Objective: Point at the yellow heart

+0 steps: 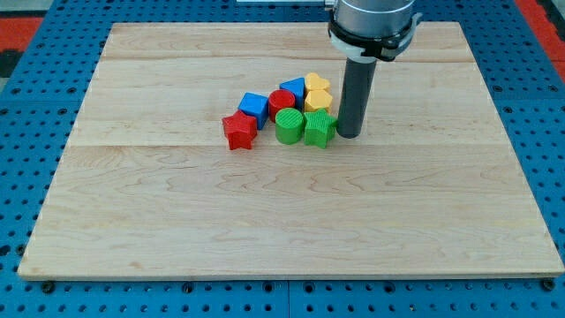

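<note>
Tip position decides everything: my tip (349, 134) rests on the wooden board (177, 221) at the right edge of the block cluster, just beside the green star-like block (320, 128), perhaps touching it. There are no fingers to spread or pinch; the arm ends in a plain dark rod.

One yellow block (319, 100) sits just left of the rod and slightly farther back than my tip, and it looks like a yellow hexagon. A second yellow block (317, 83) lies just behind it, and that one looks like the heart. In my judgement the target lies a short way up and left of my tip, already near.

Further left sit a green cylinder (288, 125), a red cylinder (282, 102), a blue triangular block (293, 87), a blue cube (254, 107) and a red star (239, 130).
</note>
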